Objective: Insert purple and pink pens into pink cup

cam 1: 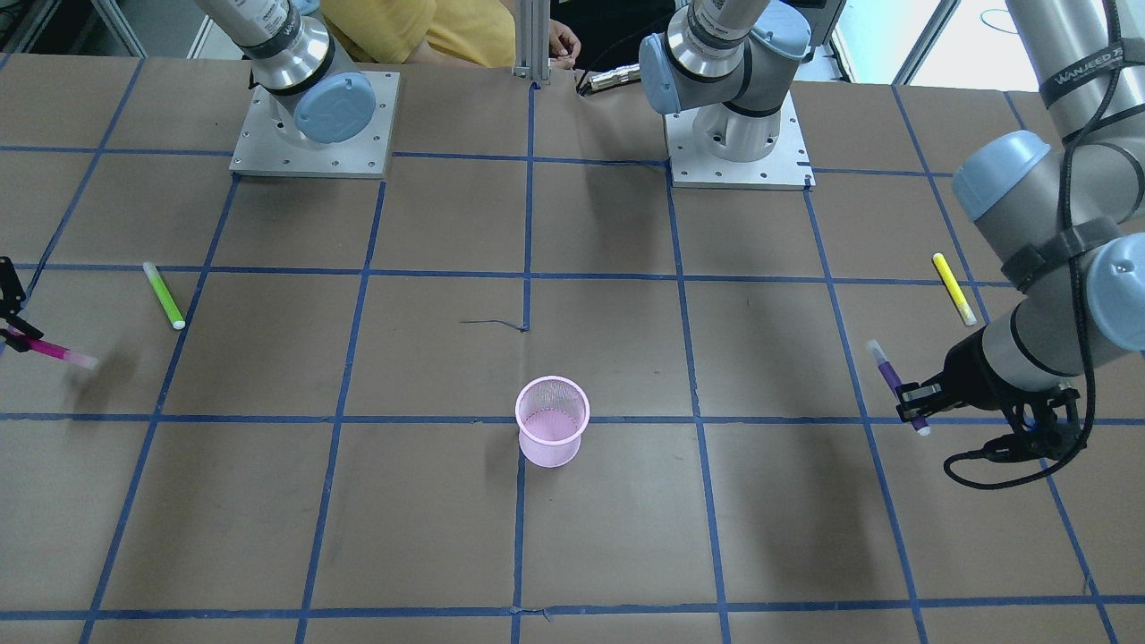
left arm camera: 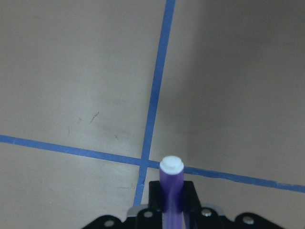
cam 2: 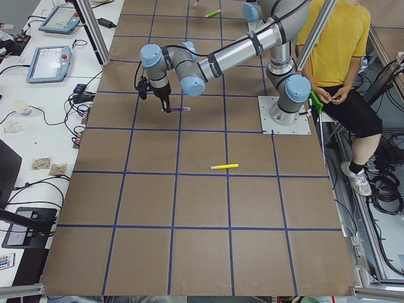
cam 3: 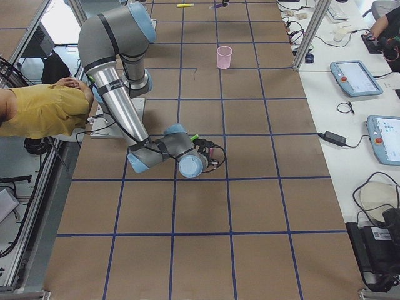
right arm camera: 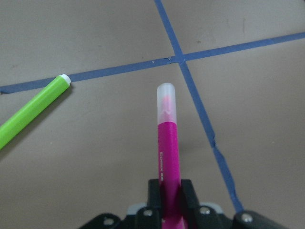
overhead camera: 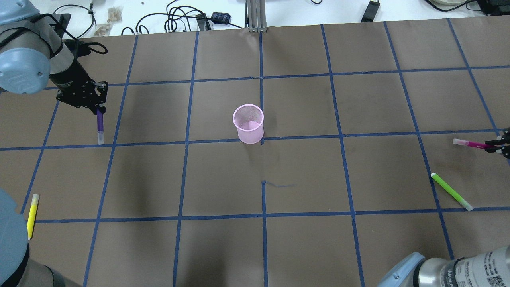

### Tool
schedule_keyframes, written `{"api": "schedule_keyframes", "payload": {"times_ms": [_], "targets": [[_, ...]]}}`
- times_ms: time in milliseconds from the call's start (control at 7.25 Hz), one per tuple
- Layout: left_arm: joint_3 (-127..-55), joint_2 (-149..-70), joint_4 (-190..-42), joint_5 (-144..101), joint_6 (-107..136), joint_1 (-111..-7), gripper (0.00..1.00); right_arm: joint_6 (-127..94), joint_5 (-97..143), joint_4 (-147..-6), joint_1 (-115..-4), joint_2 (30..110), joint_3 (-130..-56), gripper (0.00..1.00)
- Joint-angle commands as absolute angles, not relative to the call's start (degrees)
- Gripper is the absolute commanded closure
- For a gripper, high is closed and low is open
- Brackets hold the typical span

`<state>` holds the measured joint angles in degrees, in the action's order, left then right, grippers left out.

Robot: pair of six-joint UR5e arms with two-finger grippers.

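I am holding a pen in each claw, and the pink cup (overhead camera: 248,123) is standing upright, mouth open, well apart from both, toward the table's middle. From the left gripper (overhead camera: 99,109) the cup is lying off to its inboard side, and this arm is the nearer one. Its jaws are clamped on the purple pen (overhead camera: 100,125), whose long axis is running straight out ahead of the fingers, across the line to the cup rather than along it. The right gripper (overhead camera: 498,146) is pinching the pink pen (overhead camera: 470,144), which is pointing out roughly toward the cup. Both pens seem to be lifted off the table, though shadows are my only cue. Neither is upright yet, so I judge tipping comes next.
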<state>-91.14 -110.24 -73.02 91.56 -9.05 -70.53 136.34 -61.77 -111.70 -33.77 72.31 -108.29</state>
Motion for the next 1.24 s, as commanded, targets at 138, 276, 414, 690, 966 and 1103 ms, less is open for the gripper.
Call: {"api": "schedule_keyframes", "payload": {"times_ms": [138, 276, 414, 690, 966, 1103], "targets": [[-91.2, -108.0, -73.8, 89.6, -9.8, -71.6, 1.00, 125.9, -63.0, -111.6, -46.1, 87.0, -108.2, 1.00], [-91.3, -107.6, -73.8, 90.0, -9.7, -72.4, 1.00, 120.1, -65.5, -111.6, -51.8, 90.8, -108.2, 1.00], [-91.2, -107.2, -73.8, 90.3, -9.4, -73.3, 1.00, 113.2, -67.5, -111.8, -58.7, 93.0, -108.2, 1.00], [-91.3, -106.8, -73.8, 90.6, -9.2, -74.6, 1.00, 93.8, -73.7, -113.0, -75.8, 95.0, -106.4, 1.00], [-91.3, -106.6, -73.8, 90.4, -9.2, -74.6, 1.00, 81.8, -85.6, -121.4, -91.3, 91.3, -104.9, 1.00], [-91.6, -106.4, -73.7, 90.1, -9.2, -74.6, 1.00, 74.6, -89.1, -126.1, -97.1, 89.1, -104.7, 1.00]]}}
